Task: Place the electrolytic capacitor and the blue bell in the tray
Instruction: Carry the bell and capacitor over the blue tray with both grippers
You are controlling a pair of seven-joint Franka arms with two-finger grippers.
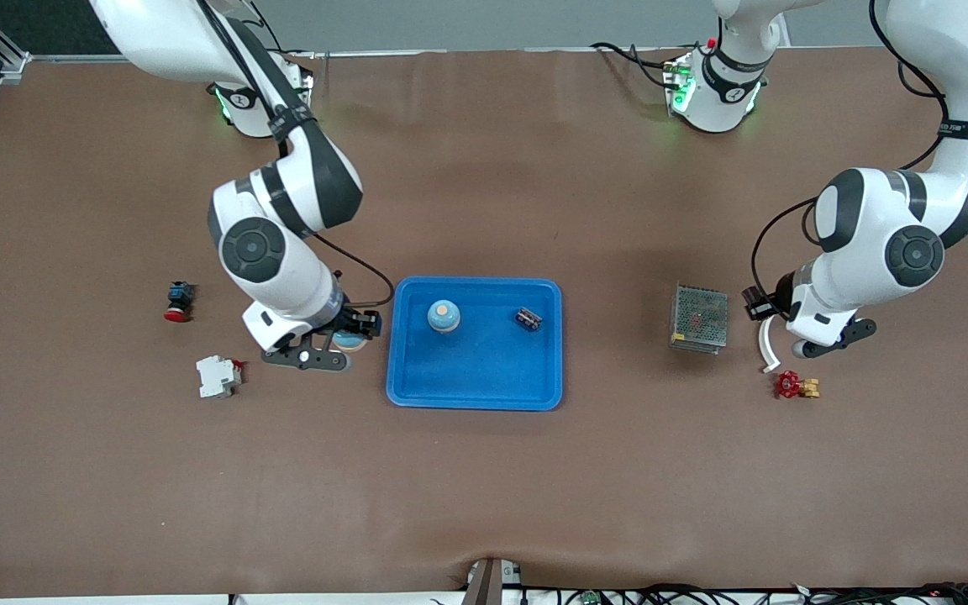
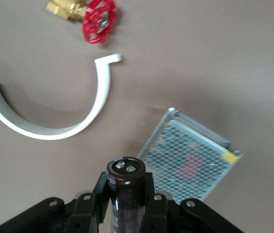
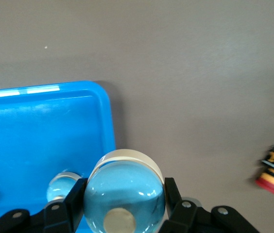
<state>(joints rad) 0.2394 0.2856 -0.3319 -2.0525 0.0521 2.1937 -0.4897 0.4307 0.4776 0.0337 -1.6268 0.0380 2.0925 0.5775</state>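
Observation:
The blue tray (image 1: 476, 402) lies mid-table and holds a blue bell (image 1: 444, 317) and a small dark capacitor (image 1: 528, 318). My right gripper (image 1: 351, 334) is over the table just beside the tray's rim at the right arm's end. It is shut on a second blue bell (image 3: 125, 194); the tray (image 3: 30, 126) and the bell in it (image 3: 61, 187) show beside it. My left gripper (image 1: 760, 307) is over the table beside the mesh box. It is shut on a dark brown electrolytic capacitor (image 2: 126, 187).
A metal mesh box (image 1: 699, 318), a white curved piece (image 1: 768, 346) and a red-handled brass valve (image 1: 795, 385) lie toward the left arm's end. A red push button (image 1: 178, 301) and a white breaker (image 1: 218, 376) lie toward the right arm's end.

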